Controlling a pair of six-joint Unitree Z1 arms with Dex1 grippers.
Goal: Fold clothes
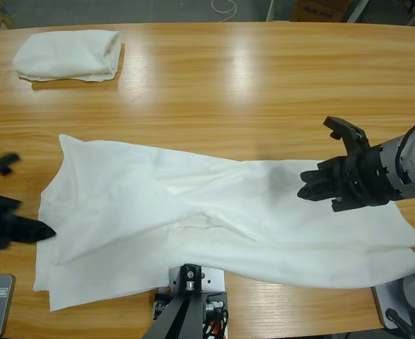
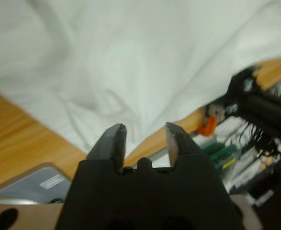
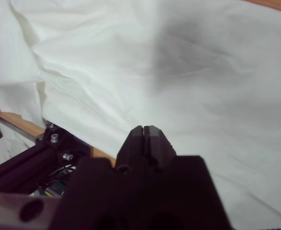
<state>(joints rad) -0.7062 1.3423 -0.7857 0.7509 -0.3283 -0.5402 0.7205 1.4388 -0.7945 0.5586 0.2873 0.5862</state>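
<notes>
Two white T-shirts are on the long wooden counter [image 1: 264, 78], and two arms work over it.

Nearest the front edge lies the spread T-shirt [image 1: 214, 219]. It sprawls across most of the counter's width, rumpled, with soft ridges running through its middle. Its lower hem stops short of the front edge, and a strip of bare wood shows there. In the left wrist view the same cloth [image 2: 130, 52] fills the upper picture, with the counter's edge showing below it.

At the left side, the left end effector [image 1: 41, 230] comes in low from the edge. Its black tip points at the shirt's left border, about at the cloth's margin. In its own wrist view the left end effector [image 2: 145, 139] has its two jaws spread, a clear gap between them and nothing in it.

On the right, the right end effector [image 1: 313, 185] reaches in from the right edge on a silver-grey arm. It hovers above the shirt's right half and throws a dark shadow on the fabric. Seen along its wrist, the right end effector [image 3: 143, 139] has its jaws pressed together, tip to tip, with no cloth between them that I can see.

Farthest away, near the back left corner, the folded T-shirt [image 1: 69, 55] sits as a neat thick bundle, well apart from both arms.
</notes>
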